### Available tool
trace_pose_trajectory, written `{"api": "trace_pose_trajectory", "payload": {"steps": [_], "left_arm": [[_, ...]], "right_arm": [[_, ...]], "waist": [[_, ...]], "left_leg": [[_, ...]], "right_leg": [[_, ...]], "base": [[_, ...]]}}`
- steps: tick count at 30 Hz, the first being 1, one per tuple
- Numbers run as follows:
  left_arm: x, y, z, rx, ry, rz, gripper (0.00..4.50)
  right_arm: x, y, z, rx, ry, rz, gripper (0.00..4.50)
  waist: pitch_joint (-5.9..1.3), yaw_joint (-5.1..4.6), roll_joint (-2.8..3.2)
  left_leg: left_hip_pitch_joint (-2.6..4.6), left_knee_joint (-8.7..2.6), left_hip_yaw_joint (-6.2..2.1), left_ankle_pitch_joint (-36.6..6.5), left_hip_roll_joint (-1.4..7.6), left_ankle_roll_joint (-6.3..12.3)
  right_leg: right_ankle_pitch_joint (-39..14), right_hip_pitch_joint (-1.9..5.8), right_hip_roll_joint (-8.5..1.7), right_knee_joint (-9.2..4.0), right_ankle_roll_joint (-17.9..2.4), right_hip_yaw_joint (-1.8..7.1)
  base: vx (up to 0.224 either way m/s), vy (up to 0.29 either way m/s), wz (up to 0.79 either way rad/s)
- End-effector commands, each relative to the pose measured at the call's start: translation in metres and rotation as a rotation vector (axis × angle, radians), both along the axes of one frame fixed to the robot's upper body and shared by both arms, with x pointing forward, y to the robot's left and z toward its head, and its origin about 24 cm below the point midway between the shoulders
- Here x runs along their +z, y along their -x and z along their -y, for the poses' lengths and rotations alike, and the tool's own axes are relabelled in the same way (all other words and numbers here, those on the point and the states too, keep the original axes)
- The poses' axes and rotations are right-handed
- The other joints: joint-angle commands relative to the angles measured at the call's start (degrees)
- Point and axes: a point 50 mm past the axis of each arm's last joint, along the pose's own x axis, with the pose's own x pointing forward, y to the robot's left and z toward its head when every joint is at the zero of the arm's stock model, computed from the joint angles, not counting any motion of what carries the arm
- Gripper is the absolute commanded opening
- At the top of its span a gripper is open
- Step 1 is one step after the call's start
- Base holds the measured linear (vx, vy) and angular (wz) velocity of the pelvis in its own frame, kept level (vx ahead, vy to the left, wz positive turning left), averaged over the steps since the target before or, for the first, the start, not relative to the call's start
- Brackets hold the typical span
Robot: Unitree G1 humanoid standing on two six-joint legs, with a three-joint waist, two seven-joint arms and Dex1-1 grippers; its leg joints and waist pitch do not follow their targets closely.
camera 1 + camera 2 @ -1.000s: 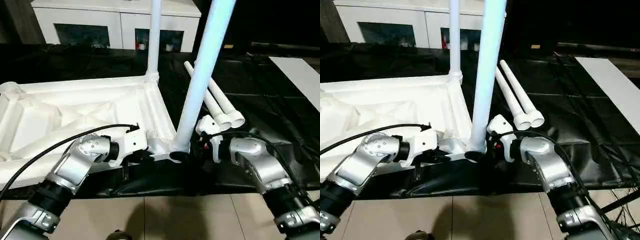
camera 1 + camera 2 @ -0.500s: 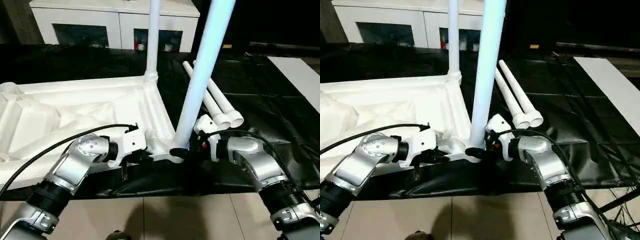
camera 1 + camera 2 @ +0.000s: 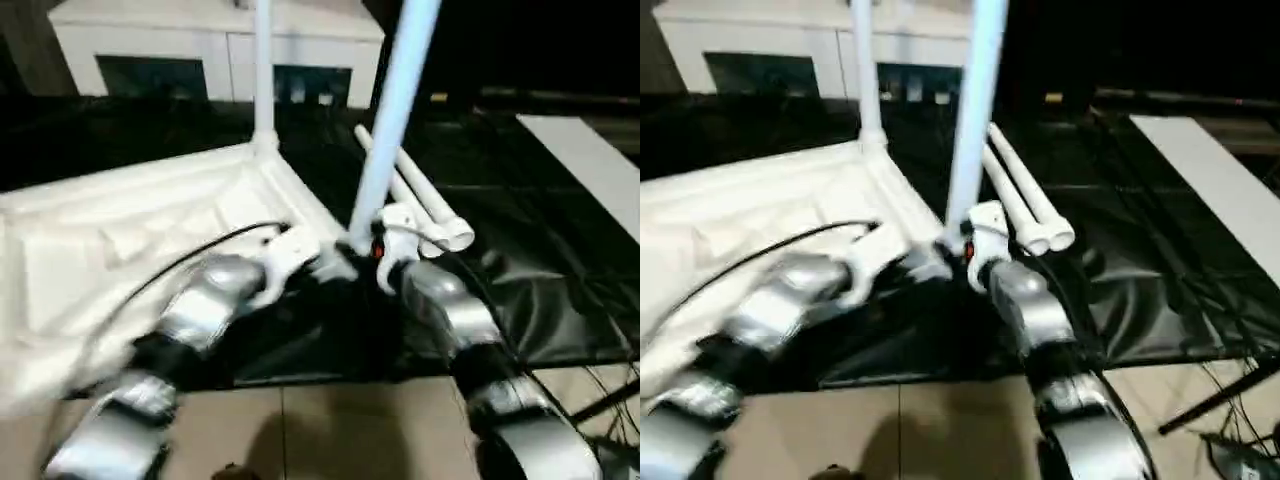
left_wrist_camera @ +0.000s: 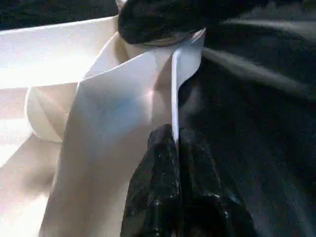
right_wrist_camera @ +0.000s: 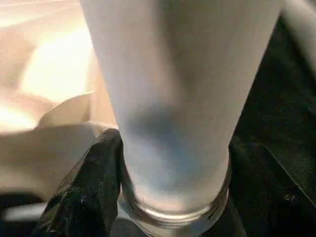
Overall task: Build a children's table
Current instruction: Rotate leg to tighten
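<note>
You have one white table top lying upside down on the black sheet, and four white legs in all. Two legs stand upright in corner sockets: the far leg at the far right corner and the near leg at the near right corner, leaning slightly to the right. Two loose legs lie side by side on the sheet just right of the top, touching each other, their wide ends toward you.

Your left gripper is pinched shut on the thin rim of the table top at the near right corner; the left wrist view shows the black fingers meeting on either side of that white edge, which the head views blur.

Your right gripper sits at the base of the near leg. The right wrist view shows that leg seated in its round socket, with a black finger on each side of the leg. You cannot tell from any view whether that gripper is clamped or loose.

Behind the sheet stands a white cabinet with glass doors, and a pale board lies at the right.
</note>
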Motion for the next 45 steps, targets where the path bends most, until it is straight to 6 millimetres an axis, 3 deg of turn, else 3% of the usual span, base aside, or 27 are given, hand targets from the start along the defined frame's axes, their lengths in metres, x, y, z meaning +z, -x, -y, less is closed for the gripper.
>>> {"api": "trace_pose_trajectory", "payload": {"steps": [1, 4, 7, 11, 12, 13, 16, 18, 19, 20, 21, 23, 24, 25, 27, 30, 32, 33, 37, 45], "left_arm": [[-0.007, -0.006, -0.002, 0.119, -0.037, 0.012, 0.0], [-0.009, -0.013, 0.005, 0.174, -0.06, 0.04, 0.0], [-0.01, -0.016, 0.005, 0.183, -0.088, 0.066, 0.0], [-0.008, -0.017, 0.0, 0.17, -0.101, 0.09, 0.0], [-0.008, -0.016, -0.003, 0.153, -0.11, 0.088, 0.0], [-0.009, -0.015, -0.004, 0.147, -0.11, 0.085, 0.0], [-0.01, -0.01, -0.01, 0.111, -0.106, 0.069, 0.0], [-0.01, -0.009, -0.012, 0.099, -0.098, 0.065, 0.0], [-0.011, -0.007, -0.014, 0.089, -0.09, 0.062, 0.0], [-0.012, -0.005, -0.017, 0.078, -0.081, 0.059, 0.0], [-0.012, -0.005, -0.017, 0.076, -0.081, 0.058, 0.0], [-0.013, 0.004, -0.025, 0.007, -0.085, 0.052, 0.0], [-0.013, 0.005, -0.026, 0.002, -0.086, 0.052, 0.0], [-0.012, 0.013, -0.031, -0.083, -0.083, 0.036, 0.0], [-0.012, 0.017, -0.035, -0.112, -0.085, 0.018, 0.0], [-0.003, 0.034, -0.039, -0.359, -0.061, 0.048, 0.0], [0.0, 0.035, -0.041, -0.386, -0.054, 0.06, 0.0], [0.004, 0.036, -0.041, -0.382, -0.018, 0.034, 0.0], [0.008, 0.041, -0.042, -0.421, -0.004, -0.007, 0.0], [0.008, 0.039, -0.047, -0.42, -0.011, 0.0, 0.0]], "right_arm": [[-0.01, 0.004, -0.012, -0.022, 0.009, -0.048, 2.68], [-0.007, -0.002, -0.025, -0.108, 0.02, -0.04, 2.68], [-0.004, -0.005, -0.034, -0.131, -0.033, -0.037, 2.67], [0.01, -0.009, -0.041, -0.049, -0.109, 0.032, 2.67], [0.013, -0.01, -0.04, -0.015, -0.093, 0.069, 3.02], [0.014, -0.011, -0.039, -0.006, -0.085, 0.081, 3.02], [0.021, -0.013, -0.027, 0.028, -0.047, 0.142, 3.47], [0.023, -0.014, -0.021, 0.028, -0.045, 0.157, 3.72], [0.025, -0.013, -0.013, 0.051, -0.035, 0.169, 3.72], [0.026, -0.011, -0.005, 0.08, -0.023, 0.18, 3.85], [0.026, -0.011, -0.004, 0.084, -0.021, 0.181, 3.92], [0.028, 0.0, 0.019, 0.204, 0.024, 0.196, 4.15], [0.028, 0.001, 0.021, 0.211, 0.026, 0.195, 4.24], [0.03, 0.01, 0.034, 0.315, 0.053, 0.184, 4.29], [0.031, 0.014, 0.039, 0.361, 0.068, 0.181, 4.45], [0.035, 0.028, 0.05, 0.564, 0.091, 0.158, 4.45], [0.036, 0.033, 0.052, 0.62, 0.083, 0.15, 4.45], [0.035, 0.035, 0.052, 0.662, 0.083, 0.141, 4.45], [0.032, 0.041, 0.048, 0.73, 0.062, 0.109, 4.45], [0.023, 0.036, 0.045, 0.749, 0.114, 0.054, 4.45]], "waist": [[-3.25, -0.39, 0.7], [-3.47, -0.3, 1.07], [-3.5, -0.26, 0.88], [-3.59, -0.03, 0.55], [-3.53, -0.07, 0.58], [-3.61, 0.01, 0.59], [-3.55, -0.1, 0.68], [-3.63, -0.72, 0.5], [-3.63, -0.72, 0.5], [-3.5, -0.71, 0.47], [-3.6, -0.68, 0.44], [-3.65, -0.47, 0.44], [-3.66, -0.33, 0.63], [-3.63, -0.42, 0.42], [-3.62, -0.37, 0.49], [-3.48, -0.7, 0.69], [-3.4, -0.72, 0.74], [-3.37, -0.5, 0.99], [-3.35, 0.26, 0.83], [-3.46, 0.45, 0.75]], "left_leg": [[2.08, -4.27, -1.44, -19.24, 2.36, -4.29], [1.98, -4.14, -1.35, -18.43, 2.25, -4.24], [1.89, -4.14, -1.37, -19.05, 2.32, -3.8], [1.57, -4.18, -1.28, -16.97, 2.43, -2.34], [1.45, -4.22, -1.31, -16.64, 2.43, -2.01], [1.41, -4.18, -1.31, -16.34, 2.44, -1.89], [1.16, -4.16, -1.27, -15.49, 2.46, -1.24], [0.42, -4.37, -1.57, -13.65, 2.38, -1.18], [0.42, -4.37, -1.57, -13.65, 2.38, -1.18], [1.02, -4.13, -1.39, -13.97, 2.45, -0.66], [1.03, -4.1, -1.42, -13.69, 2.51, -0.46], [0.91, -3.96, -1.31, -11.3, 2.47, 0.51], [0.91, -3.91, -1.36, -10.59, 2.46, 0.84], [0.93, -3.84, -1.27, -10.2, 2.41, 1.38], [1.0, -3.82, -1.12, -10.66, 2.45, 1.7], [1.01, -3.97, -1.21, -13.14, 2.57, 1.15], [1.26, -3.99, -1.14, -14.31, 2.78, 1.14], [1.67, -3.93, -0.95, -14.71, 2.79, 0.91], [1.8, -4.07, -0.91, -14.67, 2.92, 0.12], [1.51, -3.89, -0.89, -13.2, 2.64, -0.15]], "right_leg": [[-14.47, 0.65, -4.62, -5.39, -9.16, 2.62], [-12.04, 0.53, -4.58, -5.24, -8.97, 2.57], [-11.49, 0.66, -4.65, -5.24, -8.92, 2.6], [-9.41, 1.02, -4.65, -5.0, -8.9, 2.45], [-9.22, 1.13, -4.64, -4.95, -9.07, 2.43], [-8.97, 1.21, -4.67, -4.88, -9.12, 2.4], [-8.02, 1.3, -4.66, -4.81, -9.62, 2.34], [-7.31, 2.02, -4.59, -4.5, -9.15, 2.14], [-7.31, 2.02, -4.59, -4.5, -9.15, 2.14], [-6.61, 1.57, -4.46, -4.75, -9.52, 2.24], [-6.04, 1.71, -4.55, -4.64, -9.82, 2.25], [-2.53, 2.01, -4.35, -4.41, -10.45, 2.24], [-1.39, 2.15, -4.26, -4.34, -10.41, 2.23], [-0.15, 2.17, -4.14, -4.32, -10.56, 2.26], [-0.74, 2.11, -4.25, -4.4, -11.0, 2.31], [-4.81, 1.9, -4.27, -4.72, -11.39, 2.35], [-5.54, 1.65, -4.23, -4.77, -11.5, 2.43], [-5.71, 1.17, -4.1, -4.89, -12.04, 2.46], [-5.5, 1.18, -4.15, -4.55, -12.6, 2.42], [-5.12, 1.45, -4.32, -4.47, -12.27, 2.44]], "base": [[0.0, 0.0, 0.0], [0.0, 0.0, 0.0], [0.0, 0.0, 0.0], [0.0, 0.0, 0.0], [0.0, 0.0, 0.0], [0.0, 0.0, 0.0], [0.0, 0.0, 0.0], [0.0, 0.0, 0.0], [0.0, 0.0, 0.0], [0.0, 0.0, 0.0], [0.0, 0.0, 0.0], [0.0, 0.0, 0.0], [0.0, 0.0, 0.0], [0.0, 0.0, 0.0], [0.0, 0.0, 0.0], [0.0, 0.0, 0.0], [0.0, 0.0, 0.0], [0.0, 0.0, 0.0], [0.0, 0.0, 0.0], [0.0, 0.0, 0.0]]}}
